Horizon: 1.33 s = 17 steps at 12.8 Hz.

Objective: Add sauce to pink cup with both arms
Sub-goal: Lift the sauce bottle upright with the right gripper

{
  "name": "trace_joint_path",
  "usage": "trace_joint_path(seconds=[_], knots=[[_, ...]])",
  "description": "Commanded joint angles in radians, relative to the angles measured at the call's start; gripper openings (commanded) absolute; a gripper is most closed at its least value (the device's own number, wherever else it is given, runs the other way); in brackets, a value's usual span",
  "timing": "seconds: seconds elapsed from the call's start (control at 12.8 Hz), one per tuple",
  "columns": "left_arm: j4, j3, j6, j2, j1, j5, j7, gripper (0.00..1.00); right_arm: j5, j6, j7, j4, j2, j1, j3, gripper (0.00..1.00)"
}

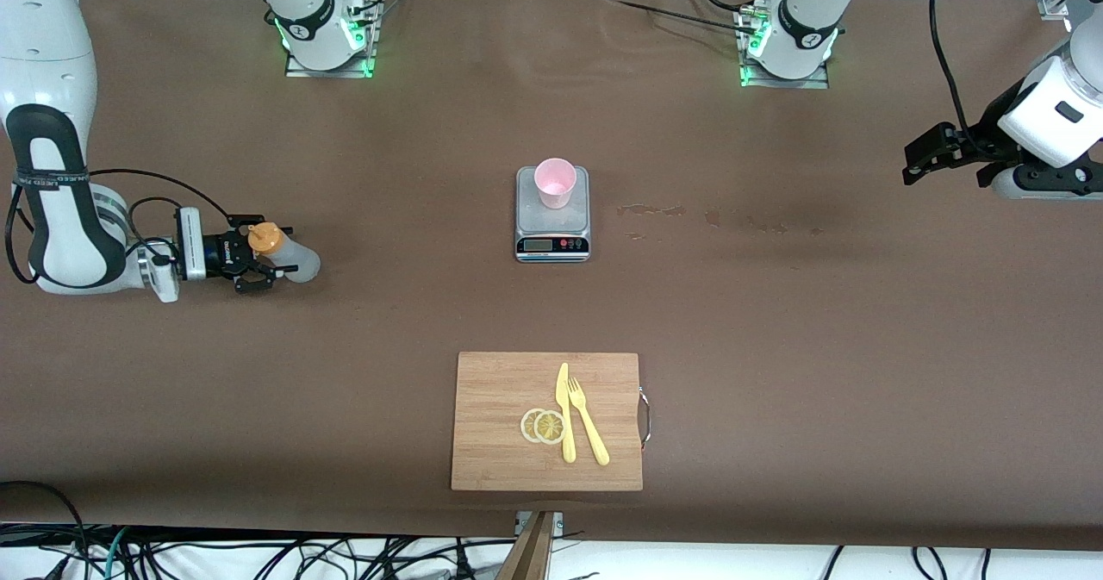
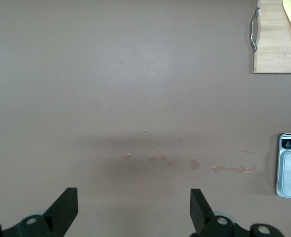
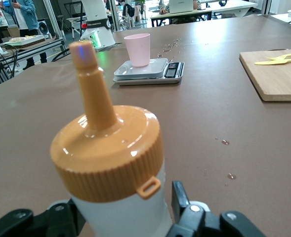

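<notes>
While the right gripper (image 1: 256,263) is sitting low at the right arm's end of the table (image 1: 775,321), its fingers are closing on the sauce (image 1: 284,252) around the body just under the cap. Bottle is standing upright on the table, orange nozzle (image 3: 88,79) pointing up, well apart from the cup.

Pink cup (image 1: 555,183) is standing upright on the scale (image 1: 552,233) at mid-table, on the platform's part farther from the front camera. In the right wrist view the cup (image 3: 137,49) is showing past the nozzle.

Left gripper (image 1: 935,153) is waiting up in the air over bare table at the left arm's end, fingers (image 2: 66,207) spread wide, holding nothing. Some dried stains (image 1: 652,211) are lying on the table between it and the scale.

Board (image 1: 546,420) is lying nearer the front camera than the scale, carrying a knife (image 1: 565,416), fork (image 1: 587,420) and two lemon slices (image 1: 543,426), the slices touching the knife.
</notes>
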Motion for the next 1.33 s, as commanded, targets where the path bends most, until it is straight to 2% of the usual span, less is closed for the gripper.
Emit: trace_joint_path(seconds=[0.0,0.08,0.16,0.47,0.94,1.25], knots=[[0.033,-0.009,-0.023,0.014,0.009,-0.018,-0.003,1.0,0.019,0.006,-0.026,-0.019,-0.007,0.001,-0.001,0.56],[0.034,-0.009,-0.023,0.012,0.009,-0.023,-0.002,1.0,0.019,0.006,-0.026,-0.017,-0.01,0.001,-0.001,0.45],[0.034,-0.009,-0.023,0.012,0.009,-0.023,-0.002,1.0,0.019,0.006,-0.025,-0.017,-0.012,0.004,-0.003,0.41],[0.034,-0.011,-0.023,0.014,0.009,-0.022,-0.002,1.0,0.016,0.021,-0.005,-0.011,-0.03,0.024,-0.003,0.36],[0.032,-0.012,-0.023,0.014,0.008,-0.023,-0.003,1.0,-0.001,0.136,0.184,-0.025,-0.176,0.148,-0.033,0.36],[0.032,-0.012,-0.023,0.014,0.004,-0.023,-0.002,1.0,-0.049,0.254,0.406,-0.075,-0.291,0.308,-0.079,0.36]])
